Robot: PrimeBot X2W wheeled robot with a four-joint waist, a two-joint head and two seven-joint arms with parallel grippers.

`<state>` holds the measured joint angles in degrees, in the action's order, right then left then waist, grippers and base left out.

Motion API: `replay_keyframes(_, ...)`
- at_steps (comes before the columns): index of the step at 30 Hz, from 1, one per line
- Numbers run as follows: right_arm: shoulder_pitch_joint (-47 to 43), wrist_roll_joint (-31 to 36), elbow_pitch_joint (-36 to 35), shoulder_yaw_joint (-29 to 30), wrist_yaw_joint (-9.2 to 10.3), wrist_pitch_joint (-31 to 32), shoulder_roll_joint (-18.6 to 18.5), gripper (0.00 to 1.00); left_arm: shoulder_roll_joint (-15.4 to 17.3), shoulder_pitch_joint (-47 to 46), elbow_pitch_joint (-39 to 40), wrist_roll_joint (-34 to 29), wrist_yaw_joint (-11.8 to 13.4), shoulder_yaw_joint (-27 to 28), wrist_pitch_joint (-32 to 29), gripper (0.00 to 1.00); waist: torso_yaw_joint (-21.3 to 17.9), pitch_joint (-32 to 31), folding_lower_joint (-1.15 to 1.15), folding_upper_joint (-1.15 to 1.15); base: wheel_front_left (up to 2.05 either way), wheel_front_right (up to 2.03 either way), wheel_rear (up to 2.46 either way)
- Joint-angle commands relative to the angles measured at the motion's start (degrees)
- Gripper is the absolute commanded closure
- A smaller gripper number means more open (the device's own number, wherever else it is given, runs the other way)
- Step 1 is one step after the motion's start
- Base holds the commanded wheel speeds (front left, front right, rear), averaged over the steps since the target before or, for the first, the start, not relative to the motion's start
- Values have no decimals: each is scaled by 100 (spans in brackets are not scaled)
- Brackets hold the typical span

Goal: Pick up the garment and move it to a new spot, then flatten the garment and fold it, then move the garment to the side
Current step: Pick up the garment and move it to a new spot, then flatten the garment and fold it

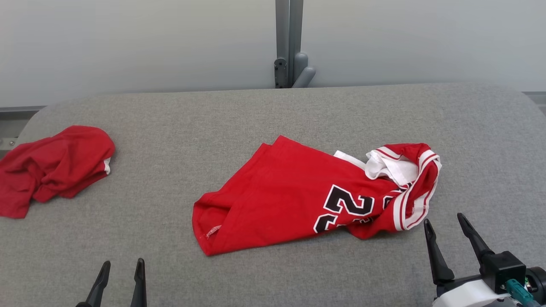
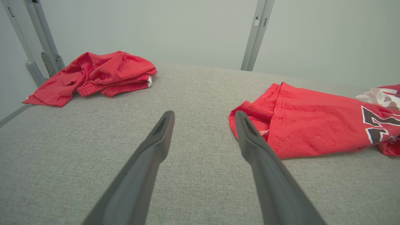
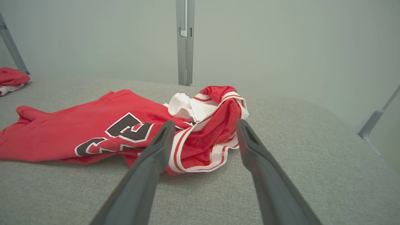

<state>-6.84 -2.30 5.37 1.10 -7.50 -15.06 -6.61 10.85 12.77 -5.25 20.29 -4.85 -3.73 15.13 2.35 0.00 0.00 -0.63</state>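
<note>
The garment (image 1: pixel 298 192) is a red jersey with black numbers and white-striped trim, lying crumpled in the middle of the grey padded table (image 1: pixel 273 115). Its bunched collar end (image 3: pixel 215 125) points right, its hem (image 2: pixel 265 125) left. My right gripper (image 1: pixel 445 226) stands open just in front of the collar end, not touching it; in the right wrist view the right gripper (image 3: pixel 204 125) frames that bunched trim. My left gripper (image 1: pixel 121 266) is open near the front edge, left of the hem; in the left wrist view the left gripper (image 2: pixel 204 117) holds nothing.
A second red cloth (image 1: pixel 51 166) lies crumpled at the table's far left, seen as a red heap (image 2: pixel 93 75) from the left wrist. A grey post (image 1: pixel 289 42) rises behind the table against a pale wall. Bare padding lies between the two cloths.
</note>
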Motion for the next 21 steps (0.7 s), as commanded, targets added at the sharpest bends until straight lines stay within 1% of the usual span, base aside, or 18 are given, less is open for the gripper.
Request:
replay_keyframes(1, -75, 23, 25, 10, 2, -18, -6, 0, -21, 65, 22, -86, -41, 64, 2, 0, -6, -23, 0, 63, 0, 0, 0)
replay_keyframes(3, -82, -2, 70, 2, 2, -18, 4, 0, -99, 49, 22, -207, -142, 180, 2, 0, -7, -42, 0, 63, 0, 0, 0)
replay_keyframes(6, -86, -25, 125, -20, 2, -18, 18, 0, -184, -9, 26, -293, -203, 277, 2, 0, -12, -48, 0, 63, 0, 0, 0)
replay_keyframes(13, -54, -54, 174, -74, 2, -18, 70, 0, -270, -16, -2, -426, -259, 368, 2, 0, -71, -38, 0, 63, 0, 0, 0)
replay_keyframes(21, 10, -77, 186, -89, 2, -18, 85, 0, -247, -36, -106, -430, -267, 417, 3, 0, -147, 1, 0, 63, 0, 0, 0)
